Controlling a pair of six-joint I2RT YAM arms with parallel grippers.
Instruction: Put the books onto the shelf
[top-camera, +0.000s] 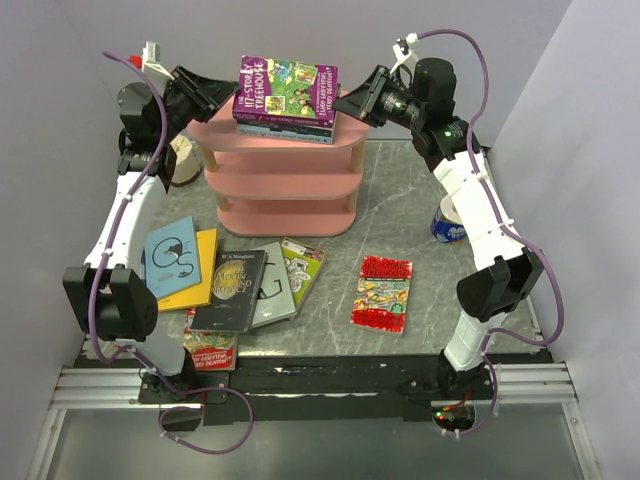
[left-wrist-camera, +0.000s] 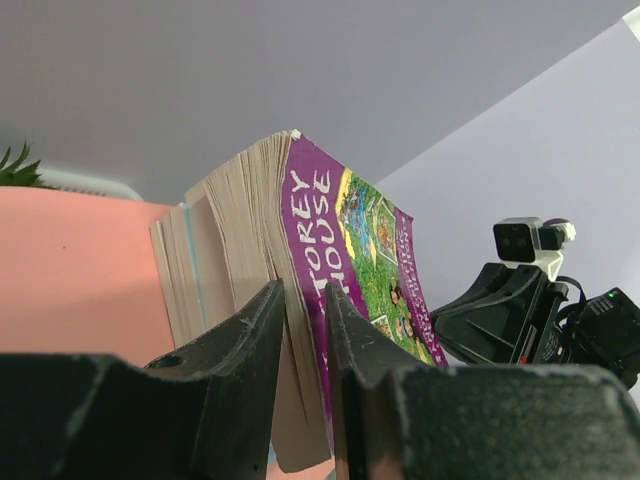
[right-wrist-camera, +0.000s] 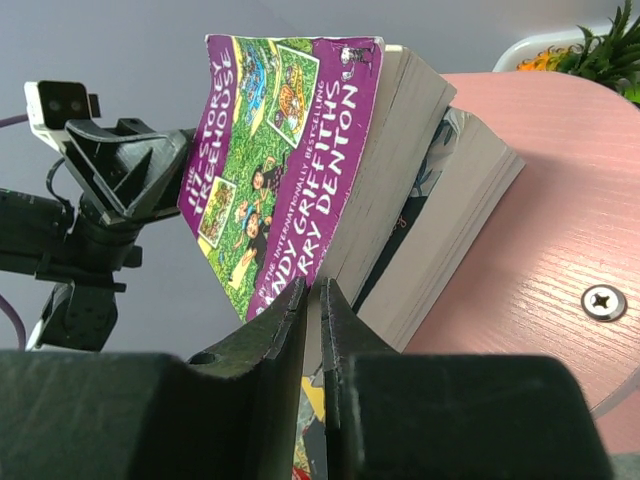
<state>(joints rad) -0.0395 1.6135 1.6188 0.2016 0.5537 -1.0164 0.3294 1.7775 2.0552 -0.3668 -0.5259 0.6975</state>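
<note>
Books (top-camera: 240, 285) lay on the counter (top-camera: 440, 300) in front of the shelf (top-camera: 285, 185); a purple book (top-camera: 285, 88) sat on others on the shelf's top. The left claw (left-wrist-camera: 303, 292) and right claw (right-wrist-camera: 312, 287) each pressed against one end. They needed to keep pushing softly, together.

Soft, even overhead light, faint shadows. In both wrist views the dark fingers (left-wrist-camera: 240, 350) blur near the lens (almost silhouettes), while the purple book (right-wrist-camera: 290, 150) just beyond the jaws is sharp
</note>
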